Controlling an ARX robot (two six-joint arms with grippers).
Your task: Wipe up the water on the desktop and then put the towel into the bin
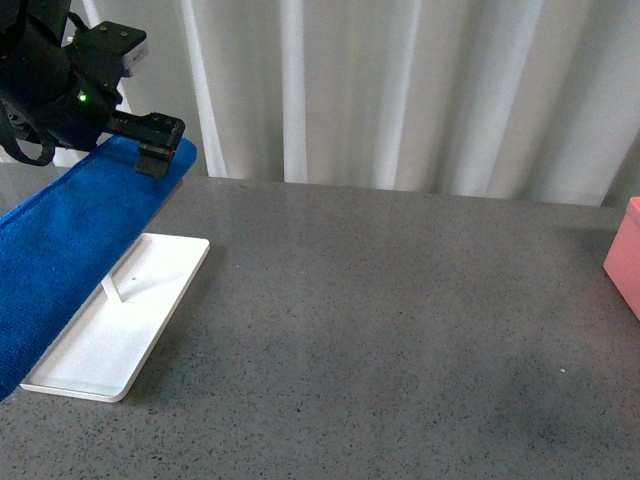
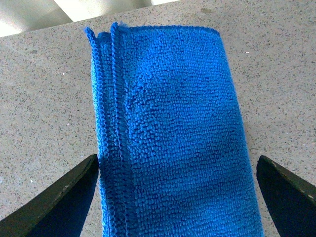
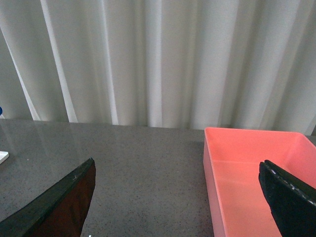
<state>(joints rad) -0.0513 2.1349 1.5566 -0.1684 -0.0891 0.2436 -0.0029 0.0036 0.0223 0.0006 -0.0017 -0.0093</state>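
The bright blue towel (image 1: 70, 240) lies folded in a long sloping strip over the white tray at the left of the dark grey speckled desktop (image 1: 380, 300). My left gripper (image 1: 152, 140) is open, just above the towel's far end. In the left wrist view the towel (image 2: 173, 128) lies between the two spread black fingers (image 2: 64, 197), which do not grip it. The salmon-pink bin (image 1: 625, 262) shows only as an edge at the far right. In the right wrist view the bin (image 3: 247, 168) stands open and empty, and my right gripper (image 3: 177, 197) hovers open above its near wall.
The flat white tray (image 1: 140, 320) with a thin upright rod (image 1: 111, 290) sits at the left front under the towel. Pale curtains (image 1: 400, 90) hang behind the desktop's far edge. A faintly darker patch (image 1: 545, 400) shows at the front right of the desktop.
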